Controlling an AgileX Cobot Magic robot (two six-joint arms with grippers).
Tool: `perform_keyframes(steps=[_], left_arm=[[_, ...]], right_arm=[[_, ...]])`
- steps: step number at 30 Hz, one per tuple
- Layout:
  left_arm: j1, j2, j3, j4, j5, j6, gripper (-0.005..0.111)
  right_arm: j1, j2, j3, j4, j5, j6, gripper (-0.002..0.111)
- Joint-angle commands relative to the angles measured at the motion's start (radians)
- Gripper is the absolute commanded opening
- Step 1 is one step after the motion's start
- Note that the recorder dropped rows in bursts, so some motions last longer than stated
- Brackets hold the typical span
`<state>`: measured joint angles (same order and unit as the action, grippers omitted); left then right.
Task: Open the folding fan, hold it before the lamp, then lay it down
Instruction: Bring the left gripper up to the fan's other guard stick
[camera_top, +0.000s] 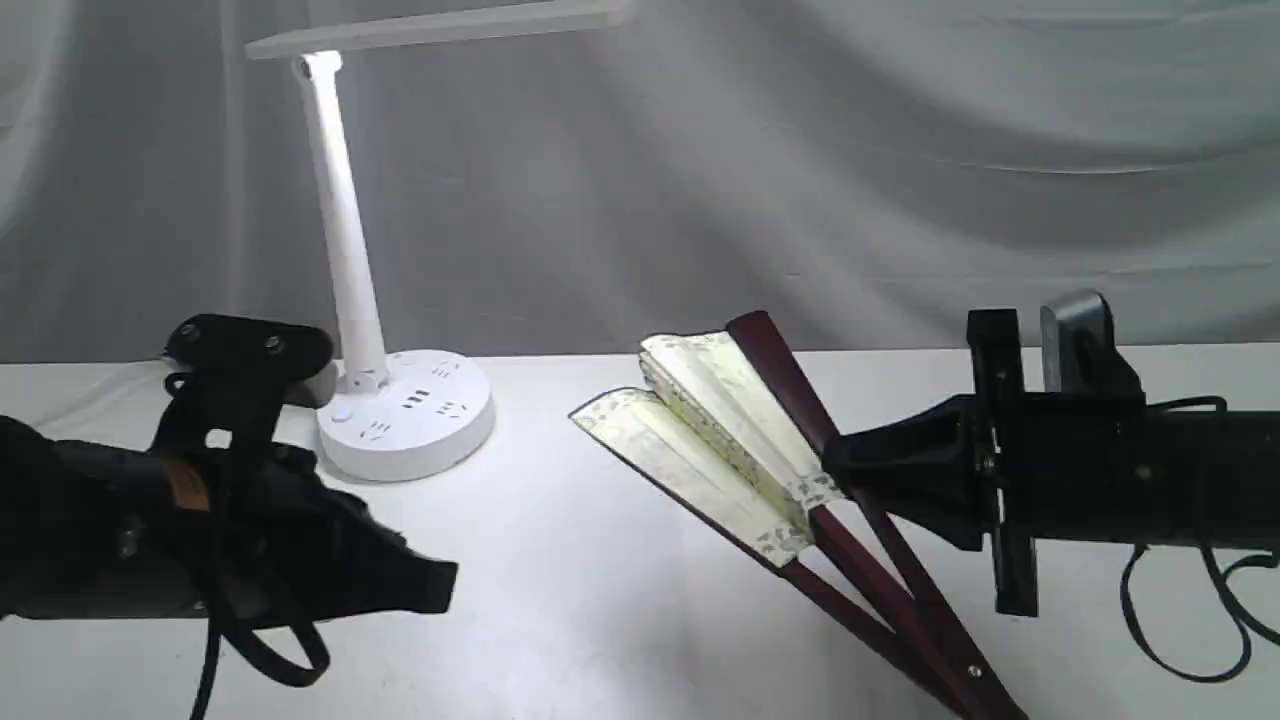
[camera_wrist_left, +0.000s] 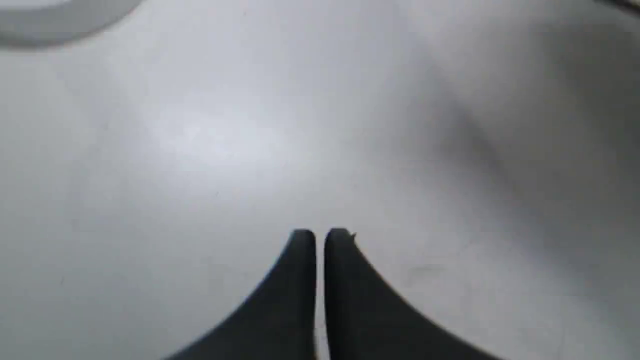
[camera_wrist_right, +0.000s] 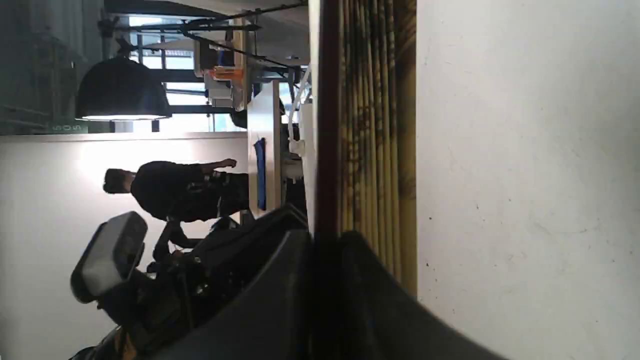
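Gripping a single outer rib leaves the fan poorly restrained, and that is the main hazard from this point. The fan sits lower right of centre in the outside view and is only partly spread. Two blocks of cream pleats fork apart, and the pivot lies near the bottom edge of the frame, held up off the table. If the rib is moved with the pleats bunched like this, the free half may swing down or twist in the grip, creasing or tearing the paper. The thin, smooth rib may also slide between the fingers. A wide swing toward the upper left could knock the lamp, which stands lit at the back of the table.

Left gripper: lower left foreground, arm level, pointing toward frame centre, well apart from the fan. Its wrist camera shows the fingers together with a hairline gap, holding nothing, above bare table.

Right gripper: reaches in level from the right edge, apparently rolled onto its side. Its fingers are clamped on the dark upper rib where the pleats end.

The lamp head runs along the top left of the frame, and a grey cloth hangs behind.
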<state>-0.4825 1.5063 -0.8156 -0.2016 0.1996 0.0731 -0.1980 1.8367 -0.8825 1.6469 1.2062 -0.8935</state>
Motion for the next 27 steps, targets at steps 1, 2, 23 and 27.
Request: perform_keyframes(steps=[1, 2, 23, 27], left_arm=[[-0.056, -0.01, -0.005, 0.007, -0.13, 0.036, 0.001], [-0.067, -0.01, -0.005, 0.005, -0.153, 0.034, 0.001], [-0.099, -0.015, 0.356, 0.196, -0.946, -0.299, 0.0], [-0.099, -0.015, 0.405, 0.223, -1.077, -0.383, 0.0]], right_arm=[[0.0, -0.038, 0.044, 0.042, 0.015, -0.04, 0.0], [0.0, -0.047, 0.055, 0.042, 0.015, -0.043, 0.0], [0.0, -0.086, 0.077, 0.021, 0.015, -0.07, 0.0], [0.0, -0.086, 0.077, 0.019, 0.015, -0.075, 0.0]])
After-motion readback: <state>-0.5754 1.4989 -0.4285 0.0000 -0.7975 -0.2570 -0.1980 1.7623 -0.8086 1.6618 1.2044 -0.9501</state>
